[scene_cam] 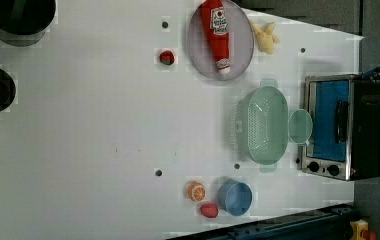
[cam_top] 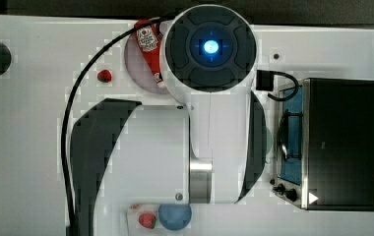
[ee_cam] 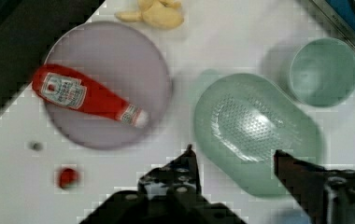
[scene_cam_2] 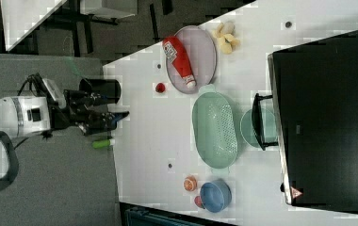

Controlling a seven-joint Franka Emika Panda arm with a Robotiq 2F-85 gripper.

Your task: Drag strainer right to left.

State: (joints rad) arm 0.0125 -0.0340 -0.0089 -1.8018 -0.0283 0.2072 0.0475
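Observation:
The strainer (scene_cam: 264,125) is a pale green oval colander with rows of small holes, lying on the white table beside a toaster oven. It is also plain in the right view (scene_cam_2: 215,129) and in the wrist view (ee_cam: 255,130). My gripper (ee_cam: 234,156) is open with nothing between its fingers. It hangs well above the table, apart from the strainer, whose near rim shows between the two fingertips in the wrist view. In the right view the gripper (scene_cam_2: 120,115) sits at the end of the arm, off the table's surface.
A green mug (scene_cam: 300,126) stands between the strainer and the toaster oven (scene_cam: 338,127). A grey-lilac plate (scene_cam: 240,45) carries a ketchup bottle (scene_cam: 218,27); a strawberry (scene_cam: 166,57) lies nearby. A blue bowl (scene_cam: 234,197) and an orange (scene_cam: 196,191) sit close by. Bare table spreads just left of the strainer in the left view.

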